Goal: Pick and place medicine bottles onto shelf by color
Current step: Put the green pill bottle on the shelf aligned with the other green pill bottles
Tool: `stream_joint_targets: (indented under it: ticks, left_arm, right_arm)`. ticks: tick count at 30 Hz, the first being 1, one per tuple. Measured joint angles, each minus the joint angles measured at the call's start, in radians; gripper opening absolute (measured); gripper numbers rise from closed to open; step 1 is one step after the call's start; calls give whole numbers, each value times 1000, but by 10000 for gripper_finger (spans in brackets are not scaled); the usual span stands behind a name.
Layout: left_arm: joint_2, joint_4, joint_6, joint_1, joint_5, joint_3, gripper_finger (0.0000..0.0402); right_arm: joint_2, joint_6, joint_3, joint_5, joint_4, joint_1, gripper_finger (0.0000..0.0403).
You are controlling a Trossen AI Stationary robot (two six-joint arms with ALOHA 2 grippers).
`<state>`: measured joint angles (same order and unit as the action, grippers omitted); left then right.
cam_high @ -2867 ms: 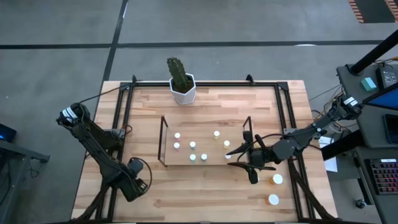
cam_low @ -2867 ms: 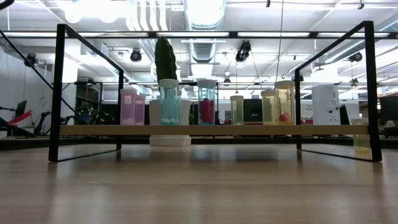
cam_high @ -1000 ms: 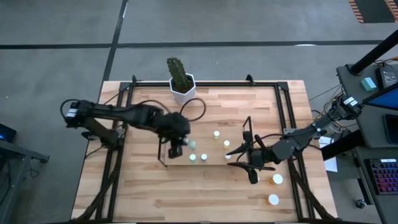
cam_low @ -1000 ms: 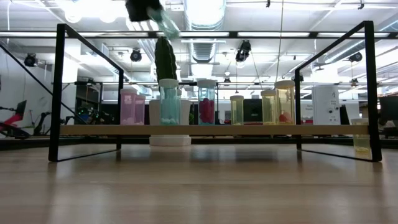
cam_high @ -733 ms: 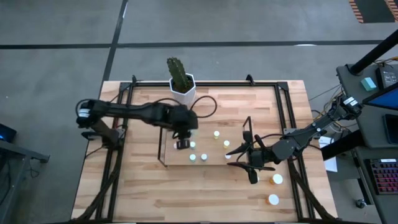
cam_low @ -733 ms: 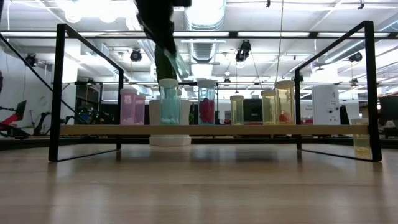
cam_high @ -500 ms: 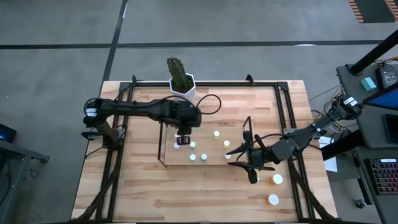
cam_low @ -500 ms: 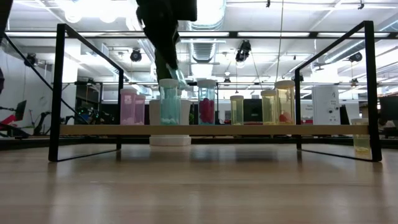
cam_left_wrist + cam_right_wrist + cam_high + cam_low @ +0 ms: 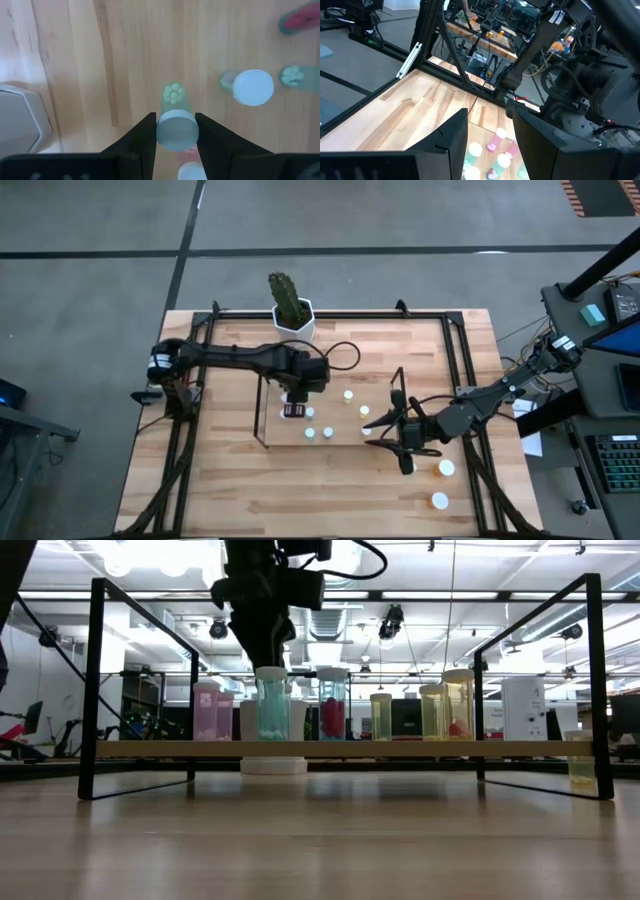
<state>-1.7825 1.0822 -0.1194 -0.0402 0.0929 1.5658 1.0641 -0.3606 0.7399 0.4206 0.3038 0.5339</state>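
You are carrying a greenish bottle (image 9: 176,120), clamped between the fingers of the left gripper (image 9: 176,131), cap toward the wrist camera and the green pills showing through at its far end; it is hanging above the left part of the shelf (image 9: 262,405), not yet set down. In the low view the gripper is hovering just over the teal bottle (image 9: 271,705) already standing on the shelf board, with the pink bottles (image 9: 212,712) to one side and a bottle of red pills (image 9: 331,705) to the other. That suggests you are in the placing step, bringing this one to its colour group. The next move is calling for a straight lowering into a free spot beside the teal one, near the white-capped bottle (image 9: 252,87) seen below, without knocking a neighbour over; only then let the fingers part. The right gripper (image 9: 392,435) is waiting by the shelf's right end, its fingers standing apart and holding nothing, with two loose bottles (image 9: 443,484) standing on the table (image 9: 340,490) near it.
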Motion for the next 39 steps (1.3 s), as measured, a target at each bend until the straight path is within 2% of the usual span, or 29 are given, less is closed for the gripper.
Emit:
stream_joint_targets:
  ticks: [13, 39]
  left_arm:
    - [-46, -14, -21, -1, 0, 0, 102]
    - [-48, -28, 4, -26, -5, -2, 102]
  right_arm:
    - [-2, -18, 0, 1, 2, -11, 148]
    - [-2, -17, 0, 1, 1, -11, 148]
